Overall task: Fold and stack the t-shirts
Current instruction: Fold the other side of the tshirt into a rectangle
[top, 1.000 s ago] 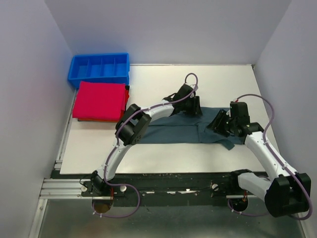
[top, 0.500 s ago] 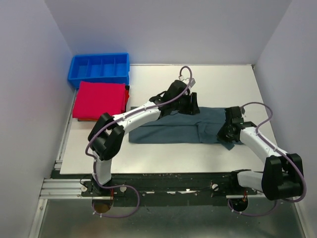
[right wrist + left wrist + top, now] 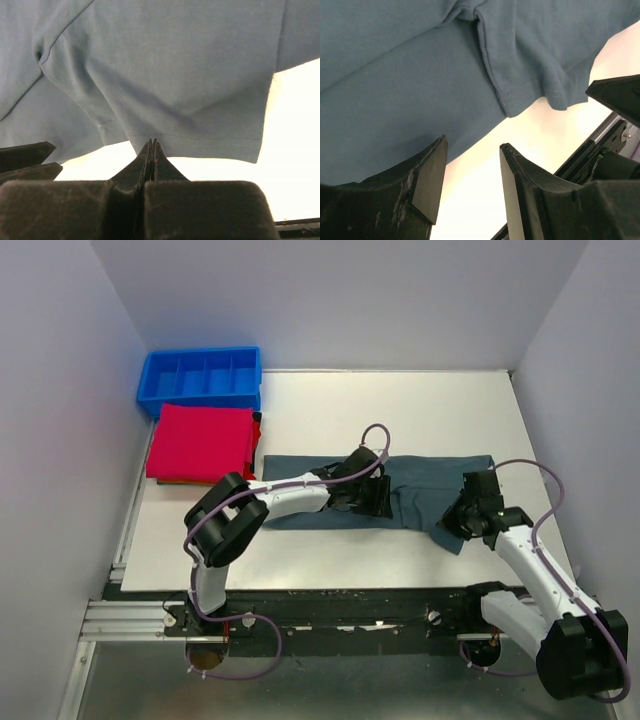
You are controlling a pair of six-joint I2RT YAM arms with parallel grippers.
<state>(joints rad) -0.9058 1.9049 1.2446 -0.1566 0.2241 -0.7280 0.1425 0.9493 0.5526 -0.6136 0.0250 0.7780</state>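
A blue-grey t-shirt [image 3: 440, 475] lies spread across the middle of the table, with one sleeve [image 3: 452, 537] hanging toward the near edge. My left gripper [image 3: 385, 502] hovers open over the shirt's near edge, and in the left wrist view both the shirt's edge and bare table show between the fingers of that gripper [image 3: 472, 142]. My right gripper [image 3: 152, 141] is shut, its tips pinching the stitched hem of the sleeve [image 3: 190, 75]. A folded red t-shirt [image 3: 203, 443] rests on top of a stack at the left.
A blue divided bin [image 3: 200, 380] stands at the far left corner, just behind the red stack. The table's front rail [image 3: 330, 605] runs close below the sleeve. The two grippers sit about a hand's width apart.
My left gripper came from the shirt's far edge to its near edge, still open. My right gripper closed on the sleeve hem and shifted slightly toward the near edge.
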